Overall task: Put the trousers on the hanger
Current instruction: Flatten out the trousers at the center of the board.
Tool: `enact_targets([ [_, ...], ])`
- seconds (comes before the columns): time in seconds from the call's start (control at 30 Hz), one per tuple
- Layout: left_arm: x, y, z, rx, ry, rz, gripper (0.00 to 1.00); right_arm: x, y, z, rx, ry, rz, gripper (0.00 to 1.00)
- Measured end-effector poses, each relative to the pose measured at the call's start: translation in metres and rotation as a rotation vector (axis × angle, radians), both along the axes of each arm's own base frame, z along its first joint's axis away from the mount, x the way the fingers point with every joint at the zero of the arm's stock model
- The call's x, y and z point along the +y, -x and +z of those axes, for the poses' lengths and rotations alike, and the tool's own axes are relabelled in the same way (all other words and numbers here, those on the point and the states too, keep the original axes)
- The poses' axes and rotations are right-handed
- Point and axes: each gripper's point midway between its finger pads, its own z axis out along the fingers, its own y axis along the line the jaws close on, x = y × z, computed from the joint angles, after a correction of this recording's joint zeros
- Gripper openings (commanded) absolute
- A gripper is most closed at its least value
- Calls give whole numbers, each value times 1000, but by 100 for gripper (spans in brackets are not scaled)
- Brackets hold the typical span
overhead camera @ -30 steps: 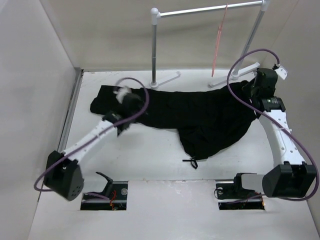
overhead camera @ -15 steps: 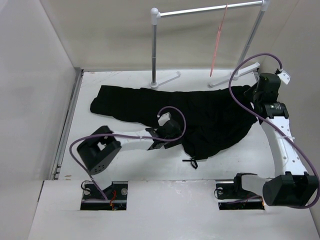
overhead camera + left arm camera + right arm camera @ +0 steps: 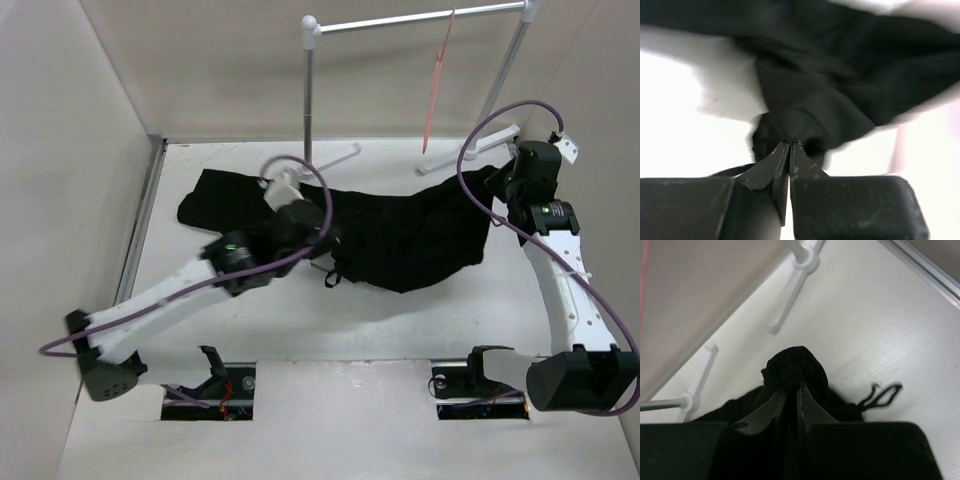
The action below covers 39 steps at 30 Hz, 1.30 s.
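Brightly and evenly lit from overhead in the top view, with only soft, pale shadows on the table (image 3: pixel 400 330). Blown out to near-white around the trousers (image 3: pixel 840 100) in the left wrist view, and motion-blurred throughout, smeared worst at the upper and right edges. Sharper in the right wrist view, crisp grain at right, fabric reduced to featureless black.

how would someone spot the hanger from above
At the back stands the white-and-grey tubular garment rail. Near the right end of its bar hangs the thin pink-red wire hanger, seen edge-on as a slim line. It is the only red thing on the rail; the rail's posts are thicker and pale.
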Motion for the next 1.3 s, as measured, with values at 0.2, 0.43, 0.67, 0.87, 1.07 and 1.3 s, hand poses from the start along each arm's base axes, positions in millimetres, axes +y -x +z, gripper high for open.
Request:
enact_targets([
  [0.2, 41, 26, 206, -251, 226, 48, 33, 16, -10, 11, -46, -51, 36, 2],
  [0.43, 29, -19, 86, -101, -94, 85, 47, -14, -45, -55, 95, -107, -32, 2],
  [0.67, 123, 35, -45, 102, -368, 124, 45, -15, -52, -77, 155, -111, -26, 2],
  [0.87, 229, 54, -83, 141, -328, 426, 61, -15, -50, -59, 112, -102, -22, 2],
  [1.07, 245, 60, -159, 332, -332, 525, 60, -15, -45, -56, 102, -99, -21, 2],
  [1.3, 218, 47, -176, 362, -205, 461, 3, -13, -32, -66, 117, -101, -21, 2],
])
